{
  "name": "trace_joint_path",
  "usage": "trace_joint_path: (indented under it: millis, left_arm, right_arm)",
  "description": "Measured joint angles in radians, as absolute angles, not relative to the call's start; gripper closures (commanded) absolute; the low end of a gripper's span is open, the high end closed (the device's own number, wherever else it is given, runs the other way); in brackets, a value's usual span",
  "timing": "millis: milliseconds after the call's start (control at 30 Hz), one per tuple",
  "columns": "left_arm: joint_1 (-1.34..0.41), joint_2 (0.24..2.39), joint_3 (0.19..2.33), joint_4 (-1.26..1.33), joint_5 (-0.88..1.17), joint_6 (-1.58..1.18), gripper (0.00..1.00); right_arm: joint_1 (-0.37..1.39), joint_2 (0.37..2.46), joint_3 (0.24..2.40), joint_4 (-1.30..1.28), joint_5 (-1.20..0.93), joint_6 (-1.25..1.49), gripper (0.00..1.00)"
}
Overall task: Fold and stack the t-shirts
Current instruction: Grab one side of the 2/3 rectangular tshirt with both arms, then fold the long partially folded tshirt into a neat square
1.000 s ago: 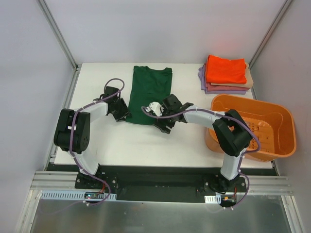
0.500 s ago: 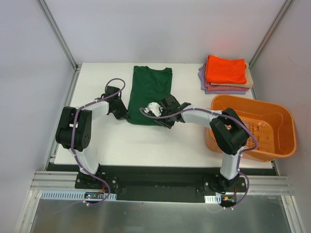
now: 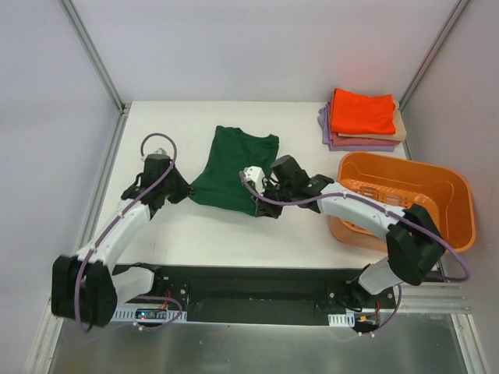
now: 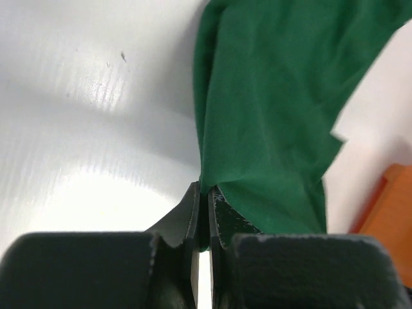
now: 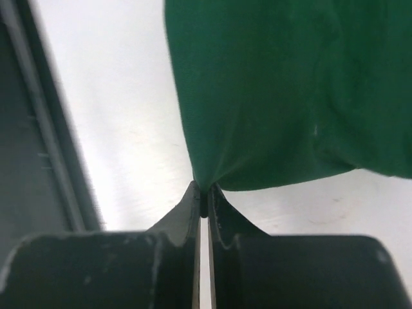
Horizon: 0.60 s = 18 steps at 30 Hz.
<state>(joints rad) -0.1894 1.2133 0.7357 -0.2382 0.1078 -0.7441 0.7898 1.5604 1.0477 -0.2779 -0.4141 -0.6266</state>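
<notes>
Pale walls close in a white surface [image 3: 164,132], and the work on it has come down to two pinches. The left end effector [image 4: 205,193] has its jaws pressed together on the near left corner of the dark green t-shirt [image 3: 234,167], with a thin fold of hem caught between the tips. The right end effector [image 5: 203,193] is pinching the near right corner in the same way, and the cloth fans up from that point. A second ago both stood spread at those corners and the shirt lay flat as a long rectangle. Now the near edge is gathered and drawn up, and the body is skewed and rumpled while the collar end rests on the surface. I judge that the grasp is made and the shirt is being lifted by its near corners and drawn toward the near side. Its neatness will likely depend on the two corners travelling level. The shirt lies left of the orange basket [image 3: 401,167], with the right arm reaching from the basket's side. The stack of folded t-shirts [image 3: 360,117] waits just beyond the basket's far rim, well apart from the green shirt.
</notes>
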Motion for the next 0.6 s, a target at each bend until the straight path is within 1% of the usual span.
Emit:
trace_joint_path:
  millis: [167, 300, 467, 600]
  left_arm:
    - [-0.19, 0.955, 0.696, -0.283, 0.047, -0.767, 1.0]
    - [-0.19, 0.822, 0.691, -0.331, 0.033, -0.776, 1.0]
    - [-0.19, 0.739, 0.691, -0.367, 0.025, -0.779, 1.0]
    - [-0.191, 0.75, 0.713, -0.395, 0.021, -0.779, 1.0]
  right_arm:
    - [0.799, 1.438, 1.015, -0.251, -0.63, -0.461, 0.99]
    - [0.802, 1.403, 1.011, -0.22, -0.795, -0.34, 1.0]
    - [0.803, 1.381, 1.01, -0.209, -0.878, -0.249, 0.99]
    - [0.783, 1.379, 1.01, -0.206, -0.895, -0.199, 0.99]
